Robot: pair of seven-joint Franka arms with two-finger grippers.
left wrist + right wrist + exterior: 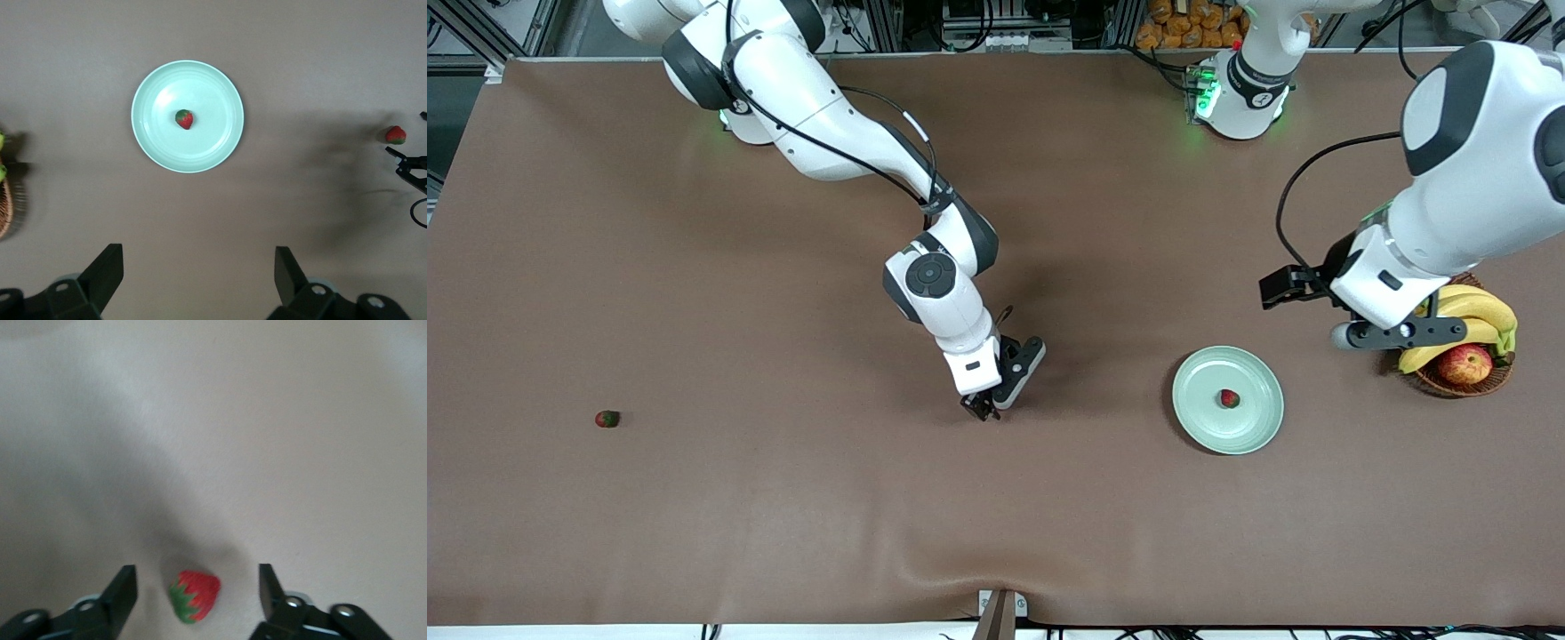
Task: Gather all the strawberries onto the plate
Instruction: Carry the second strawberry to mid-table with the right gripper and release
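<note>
**A:** On the counter, progress looks like roughly a third: one strawberry sits near the middle of the mint-green plate, the other two are still out on the brown cover.

**B:** Where are those two?

**A:** One strawberry lies on the counter right between the spread fingers of the right end effector, which is low over the middle of the counter. The fingers aren't touching it, so it's not gripped. The last strawberry is alone, way off toward the right arm's end, well apart from everything.

**B:** And the left arm?

**A:** Moving. The left end effector is spread wide and holds nothing, hanging over bare cover near the wicker fruit basket with its bananas and apple, just beside the plate.

**B:** Room to move?

**A:** Plenty, I'd say. Bare cover runs between the middle berry and the plate. Only crowding is at the plate, with the basket and left arm near. The lone berry isn't close to any counter edge.
</note>
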